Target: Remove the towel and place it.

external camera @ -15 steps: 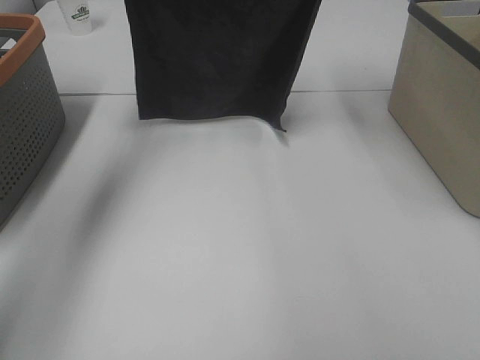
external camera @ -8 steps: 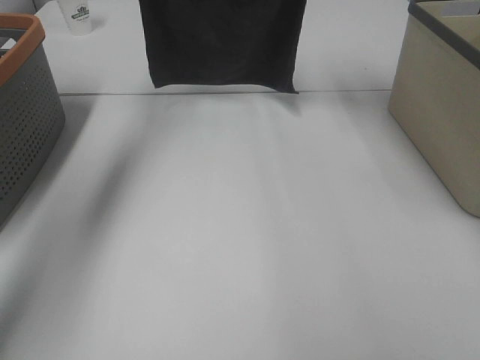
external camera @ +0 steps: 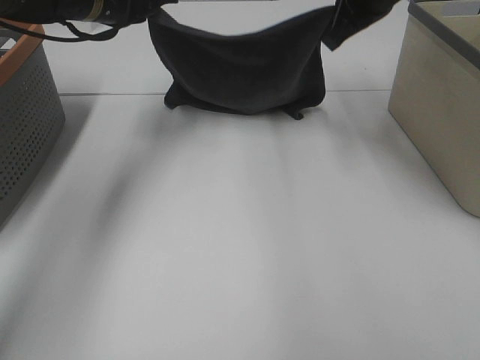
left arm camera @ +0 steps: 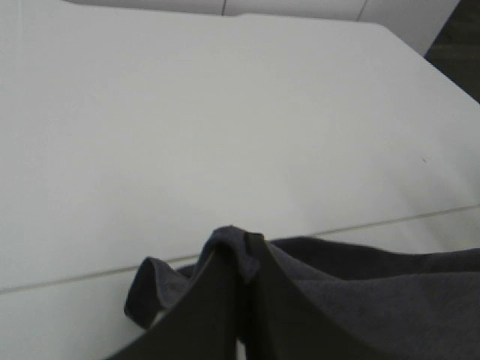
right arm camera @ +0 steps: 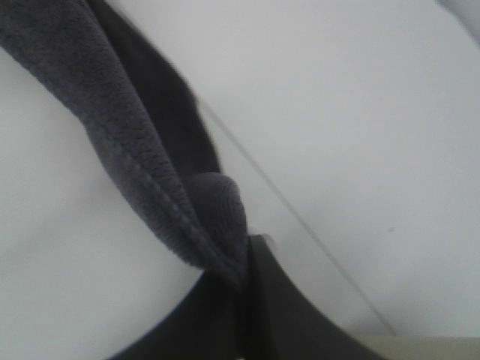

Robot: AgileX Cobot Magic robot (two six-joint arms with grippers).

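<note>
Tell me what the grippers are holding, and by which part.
The towel. The left gripper pinches its top edge near one end, the right gripper near the other; it sags between them.

The left arm (external camera: 45, 9) is black with a brass band (external camera: 94, 10) and thin cable (external camera: 75, 39); the left tool (left arm camera: 244, 253) is dark, tapered.

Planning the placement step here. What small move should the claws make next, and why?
Probably lower both together toward the near side, laying it out. The left claw and right claw each pinch a top corner; the towel sags between them, its lower edge apparently bunched on the table.
</note>
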